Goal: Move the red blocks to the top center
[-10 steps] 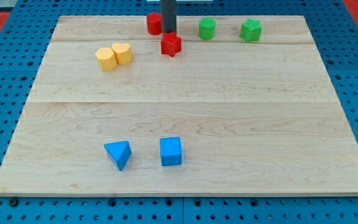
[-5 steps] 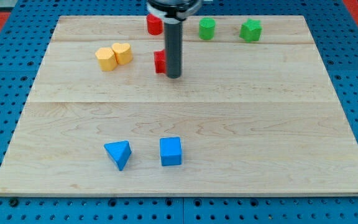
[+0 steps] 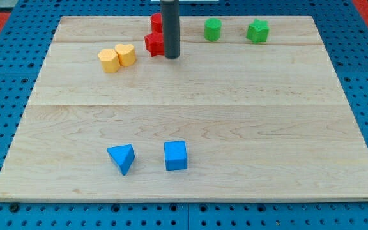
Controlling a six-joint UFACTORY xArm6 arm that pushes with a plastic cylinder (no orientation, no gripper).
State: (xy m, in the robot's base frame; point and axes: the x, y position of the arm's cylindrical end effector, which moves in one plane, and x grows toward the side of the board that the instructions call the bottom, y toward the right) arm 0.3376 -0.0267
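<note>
Two red blocks sit near the view's top centre. A red cylinder-like block point(image 3: 156, 22) is at the top edge, and a red star-shaped block point(image 3: 154, 44) lies just below it, touching or nearly touching. My tip point(image 3: 172, 55) rests on the board just right of the star-shaped block, with the dark rod rising in front of both red blocks' right sides and hiding part of them.
Two yellow blocks point(image 3: 116, 57) sit side by side at the upper left. Two green blocks point(image 3: 213, 29) point(image 3: 257, 30) sit at the upper right. A blue triangular block point(image 3: 122, 158) and a blue cube point(image 3: 176, 155) lie near the bottom. The wooden board point(image 3: 235, 128) lies on a blue pegboard.
My tip went down the board, then came back up. The red star-shaped block moved left and up, ending just below the other red block.
</note>
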